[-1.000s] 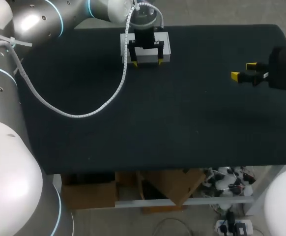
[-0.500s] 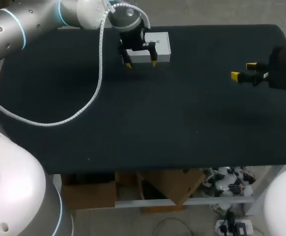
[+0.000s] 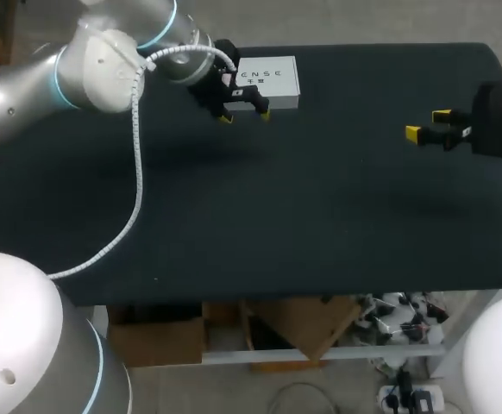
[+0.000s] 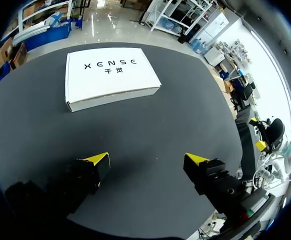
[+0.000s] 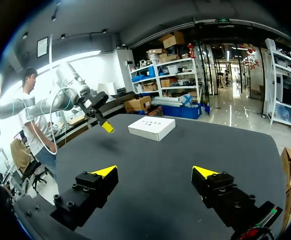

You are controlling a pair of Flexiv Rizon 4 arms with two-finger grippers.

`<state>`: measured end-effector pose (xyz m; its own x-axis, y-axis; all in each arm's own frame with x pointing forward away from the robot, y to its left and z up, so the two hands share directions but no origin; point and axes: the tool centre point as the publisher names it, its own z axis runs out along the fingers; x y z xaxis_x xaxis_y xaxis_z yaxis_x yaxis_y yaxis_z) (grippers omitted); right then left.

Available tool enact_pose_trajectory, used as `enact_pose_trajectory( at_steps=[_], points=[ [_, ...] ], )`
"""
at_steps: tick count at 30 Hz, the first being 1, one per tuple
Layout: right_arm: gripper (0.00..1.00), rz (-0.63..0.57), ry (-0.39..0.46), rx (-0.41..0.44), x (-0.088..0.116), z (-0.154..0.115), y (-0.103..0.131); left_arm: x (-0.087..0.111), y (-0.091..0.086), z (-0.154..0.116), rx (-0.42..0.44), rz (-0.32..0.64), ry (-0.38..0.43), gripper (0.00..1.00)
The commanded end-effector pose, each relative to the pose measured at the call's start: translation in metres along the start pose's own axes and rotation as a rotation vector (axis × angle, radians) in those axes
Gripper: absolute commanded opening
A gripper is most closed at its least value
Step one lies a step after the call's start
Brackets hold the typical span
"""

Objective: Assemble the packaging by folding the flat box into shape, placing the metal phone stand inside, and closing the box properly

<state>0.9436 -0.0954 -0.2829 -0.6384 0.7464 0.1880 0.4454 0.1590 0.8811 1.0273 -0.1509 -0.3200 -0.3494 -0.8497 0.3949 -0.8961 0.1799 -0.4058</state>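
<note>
The flat white cardboard box (image 3: 266, 82), at twelve o'clock on the matte black table (image 3: 277, 224), carries dark lettering. The left gripper (image 3: 244, 116) and the right gripper (image 3: 427, 122) are black with bright yellow tips.

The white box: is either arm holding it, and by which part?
Nothing is held. The white box lies flat on the table, ahead of the open left end effector and untouched; the right end effector is open and empty too.

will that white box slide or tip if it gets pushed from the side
Probably slide: the white box lies flat, low and wide, so tipping looks unlikely. It looks like thin cardboard, so likely light and easily dented. The matte black table cover may drag on it slightly.
</note>
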Motion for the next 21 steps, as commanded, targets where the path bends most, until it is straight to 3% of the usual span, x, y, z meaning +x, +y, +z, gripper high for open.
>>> enact_pose_trajectory(
  at_steps=[1, 5, 11, 12, 16, 21],
  points=[
    [1.00, 0.000, 0.003, -0.004, 0.000, -0.001, -0.001, 0.003, 0.000, -0.001, 0.173, 0.041, 0.053, 1.00],
    [1.00, 0.000, 0.003, -0.004, 0.000, -0.001, -0.001, 0.006, -0.003, -0.003, 0.160, 0.117, 0.106, 1.00],
    [1.00, 0.000, 0.003, -0.004, 0.000, -0.001, -0.001, 0.006, -0.007, -0.004, 0.090, 0.119, 0.211, 1.00],
    [1.00, 0.000, 0.003, -0.004, 0.000, -0.001, -0.001, 0.004, -0.008, -0.005, 0.059, 0.131, 0.261, 1.00],
    [1.00, 0.000, 0.003, -0.004, 0.000, -0.001, -0.001, 0.001, -0.007, -0.010, 0.024, 0.247, 0.360, 1.00],
    [1.00, 0.000, 0.003, -0.004, 0.000, -0.001, -0.001, 0.001, -0.003, -0.014, 0.042, 0.349, 0.384, 1.00]
  ],
)
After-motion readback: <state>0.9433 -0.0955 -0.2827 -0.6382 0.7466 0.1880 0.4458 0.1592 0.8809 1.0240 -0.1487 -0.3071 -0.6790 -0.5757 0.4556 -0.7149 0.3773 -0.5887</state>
